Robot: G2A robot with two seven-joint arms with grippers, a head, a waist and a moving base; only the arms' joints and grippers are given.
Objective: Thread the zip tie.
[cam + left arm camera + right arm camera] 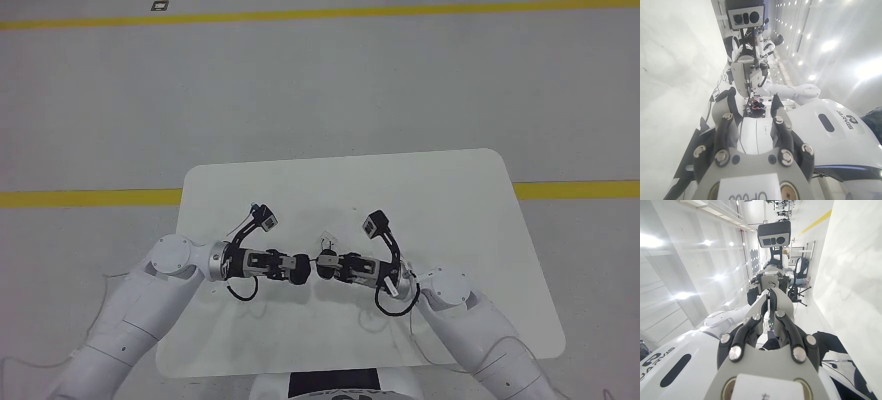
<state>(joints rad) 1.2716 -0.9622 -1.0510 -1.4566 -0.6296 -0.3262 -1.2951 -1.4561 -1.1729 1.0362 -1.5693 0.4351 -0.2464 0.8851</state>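
Both arms are held level above the white table (pixel 450 200), their grippers tip to tip over its middle. My right gripper (pixel 322 265) (pixel 770 291) has its fingers pressed together, and a thin black zip tie (pixel 325 242) reaches from its tip toward the left gripper. My left gripper (pixel 300 266) (pixel 754 94) is open, its black-tipped fingers (pixel 731 93) spread wide with the tie's free end reaching in between them. It faces the right gripper (pixel 747 83), which sits just beyond its fingertips. The tie's held part is hidden between the right pads.
The table's rounded edge runs close to both arms' elbows on the near side. Yellow floor lines (pixel 90 197) pass behind the table.
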